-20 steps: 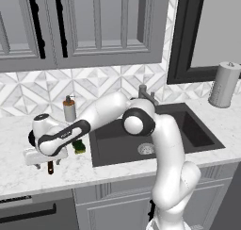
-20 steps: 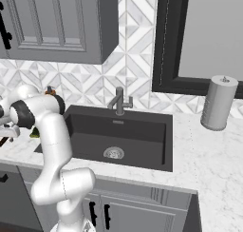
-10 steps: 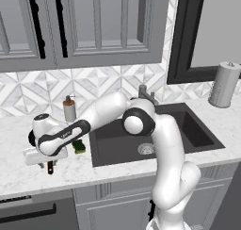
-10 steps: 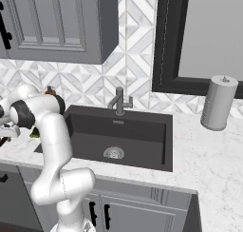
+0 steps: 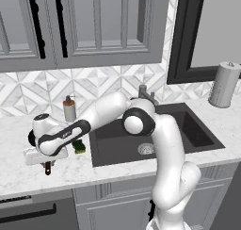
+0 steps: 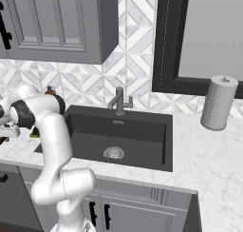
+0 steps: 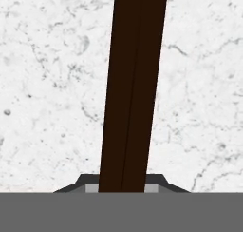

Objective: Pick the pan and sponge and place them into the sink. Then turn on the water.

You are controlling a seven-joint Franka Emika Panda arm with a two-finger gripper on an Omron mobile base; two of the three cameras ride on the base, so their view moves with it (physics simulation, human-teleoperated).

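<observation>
Jaws clenched on pan handle, low over marble desk left of sink. Pan itself mostly hidden under hand. Sponge just beyond, on desk beside sink rim. Advice: lift straight, keep pan level, clear sponge, swing right over basin.

Light was even and bright, shadows soft, no glare; rendered edges were slightly jagged, nothing blurred.
</observation>
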